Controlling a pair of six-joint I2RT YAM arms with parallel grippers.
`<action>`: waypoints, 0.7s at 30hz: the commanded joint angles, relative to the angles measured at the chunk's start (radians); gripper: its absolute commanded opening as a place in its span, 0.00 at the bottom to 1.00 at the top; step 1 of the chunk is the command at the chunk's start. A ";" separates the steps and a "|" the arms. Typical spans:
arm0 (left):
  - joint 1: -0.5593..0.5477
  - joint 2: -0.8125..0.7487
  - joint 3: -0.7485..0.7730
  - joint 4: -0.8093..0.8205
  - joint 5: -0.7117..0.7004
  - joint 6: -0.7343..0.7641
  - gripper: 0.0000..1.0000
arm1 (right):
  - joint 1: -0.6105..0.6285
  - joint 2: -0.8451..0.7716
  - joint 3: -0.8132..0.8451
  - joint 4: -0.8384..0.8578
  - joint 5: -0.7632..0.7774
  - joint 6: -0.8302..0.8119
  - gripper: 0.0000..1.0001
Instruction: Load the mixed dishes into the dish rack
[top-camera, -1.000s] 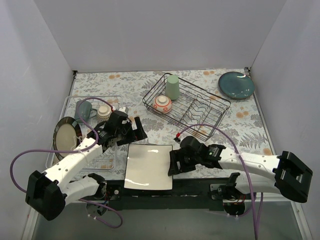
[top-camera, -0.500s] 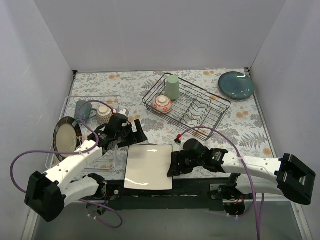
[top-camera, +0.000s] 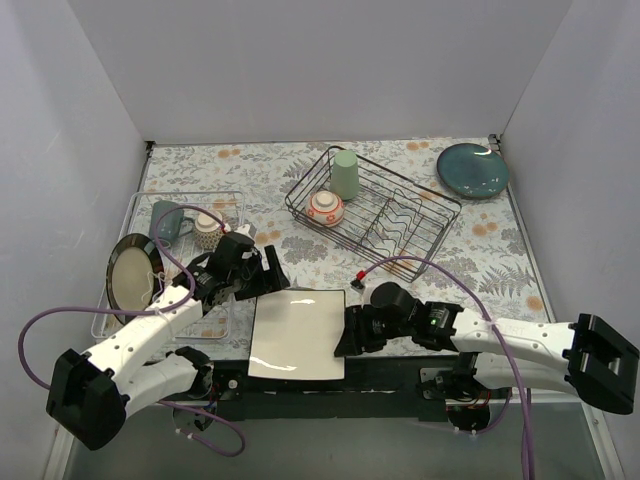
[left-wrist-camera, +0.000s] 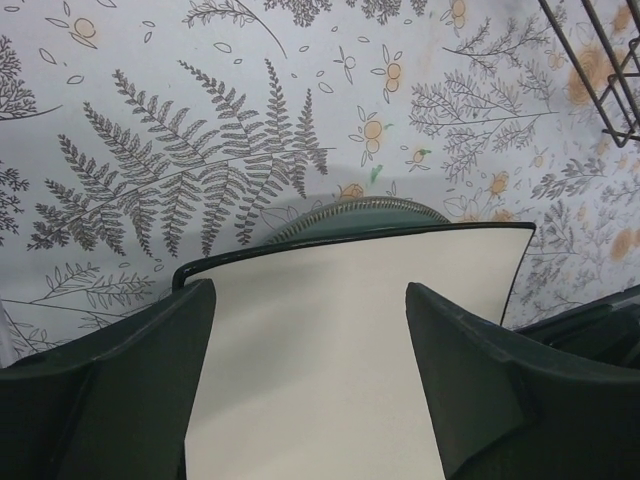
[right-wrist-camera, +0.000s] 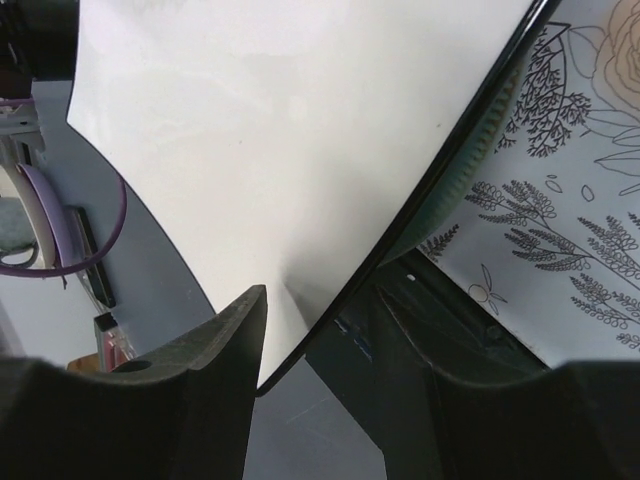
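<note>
The large white square plate (top-camera: 297, 332) lies at the table's near edge on a ribbed green plate (left-wrist-camera: 352, 211), whose rim also shows in the right wrist view (right-wrist-camera: 468, 172). My left gripper (top-camera: 262, 276) is open at the plate's far left corner, its fingers spread above the white face (left-wrist-camera: 320, 340). My right gripper (top-camera: 346, 336) is open astride the plate's right edge (right-wrist-camera: 440, 150), one finger over the face and one under the rim. The black wire dish rack (top-camera: 424, 200) holds the pale green cup (top-camera: 345, 173) and the red-orange bowl (top-camera: 325, 207).
A pale wire tray (top-camera: 232, 196) at the left holds a teal mug (top-camera: 166, 218), a small cup (top-camera: 208, 224) and a dark-rimmed cream plate (top-camera: 132, 272). A teal plate (top-camera: 472, 169) lies at the back right. The white plate overhangs the table's front edge.
My right gripper has slid down and in onto the plate's right edge, its arm stretching lower. My left gripper has edged toward the plate's far left corner. The plate has barely moved.
</note>
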 joint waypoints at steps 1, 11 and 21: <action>-0.004 -0.020 -0.037 0.011 -0.005 -0.019 0.73 | 0.024 -0.068 -0.007 -0.018 0.066 0.034 0.52; -0.005 -0.008 -0.051 0.013 0.012 -0.051 0.53 | 0.026 -0.027 -0.085 0.171 0.095 0.061 0.49; -0.010 0.003 -0.031 0.010 0.018 -0.065 0.41 | 0.030 -0.056 -0.044 0.103 0.173 0.055 0.05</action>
